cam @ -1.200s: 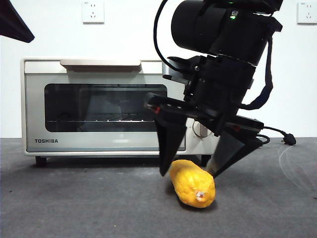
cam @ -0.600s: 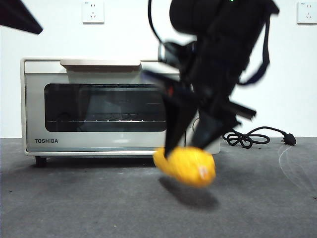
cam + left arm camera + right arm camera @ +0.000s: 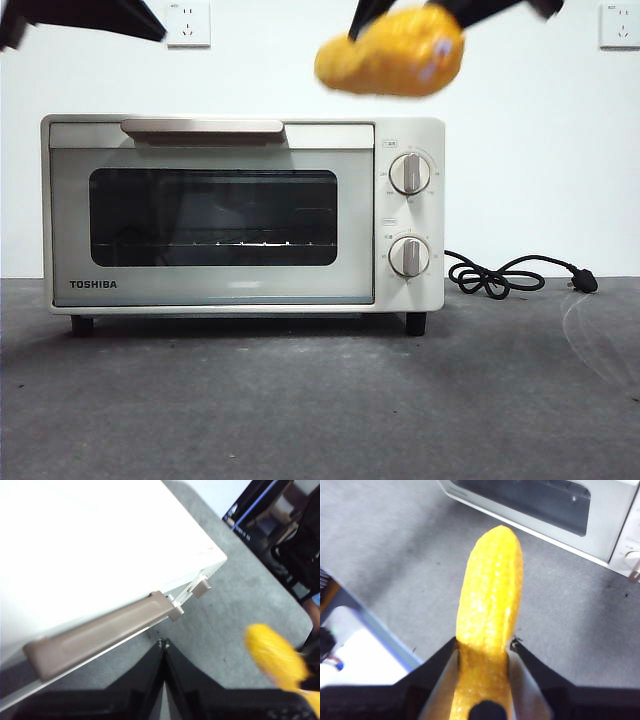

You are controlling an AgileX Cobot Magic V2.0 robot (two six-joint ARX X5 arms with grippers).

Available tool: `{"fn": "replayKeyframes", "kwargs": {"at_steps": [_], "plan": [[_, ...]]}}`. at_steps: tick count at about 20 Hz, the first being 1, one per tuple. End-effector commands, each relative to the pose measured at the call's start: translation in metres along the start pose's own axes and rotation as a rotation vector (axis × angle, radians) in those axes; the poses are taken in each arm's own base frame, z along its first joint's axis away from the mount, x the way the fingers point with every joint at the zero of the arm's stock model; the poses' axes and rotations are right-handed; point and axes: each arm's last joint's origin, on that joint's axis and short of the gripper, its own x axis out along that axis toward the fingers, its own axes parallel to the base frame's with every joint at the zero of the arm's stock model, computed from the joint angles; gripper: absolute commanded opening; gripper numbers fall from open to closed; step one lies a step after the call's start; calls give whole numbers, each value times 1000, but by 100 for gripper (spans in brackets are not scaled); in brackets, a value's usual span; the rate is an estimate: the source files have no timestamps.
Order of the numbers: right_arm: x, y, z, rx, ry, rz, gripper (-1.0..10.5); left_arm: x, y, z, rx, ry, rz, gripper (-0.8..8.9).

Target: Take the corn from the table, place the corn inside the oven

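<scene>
While TOSHIBA shows on the oven (image 3: 240,215) door, my right gripper (image 3: 485,647) pinches the corn (image 3: 392,50) high above the grey table (image 3: 300,400); my left gripper (image 3: 164,647), jaws pressed together, hovers above the handle (image 3: 100,632).

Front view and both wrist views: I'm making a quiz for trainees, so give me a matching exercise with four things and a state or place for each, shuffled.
Things:
1. corn
2. oven door
3. left pincer
4. black cord

States or places:
A. shut, near the beige handle
B. lying on the table beside the oven
C. held in the air by the right pincer
D. closed

Pairs: 1-C, 2-D, 3-A, 4-B
</scene>
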Motion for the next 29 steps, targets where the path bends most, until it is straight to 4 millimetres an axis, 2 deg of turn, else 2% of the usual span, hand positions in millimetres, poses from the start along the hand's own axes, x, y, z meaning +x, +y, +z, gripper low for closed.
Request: {"fn": "replayKeyframes", "kwargs": {"at_steps": [1,9,19,29], "plan": [[-9,1,-3,-10,-3,3,-16,8,0,11,58,42,47,-6],[-22,1,-10,-9,-7,-38,-16,25,-3,30,149,111,226,-6],[-22,1,-10,-13,-5,-38,-16,48,0,23,152,180,255,-6],[-22,1,-11,-19,3,-40,-15,62,6,15,134,258,271,-6]]}}
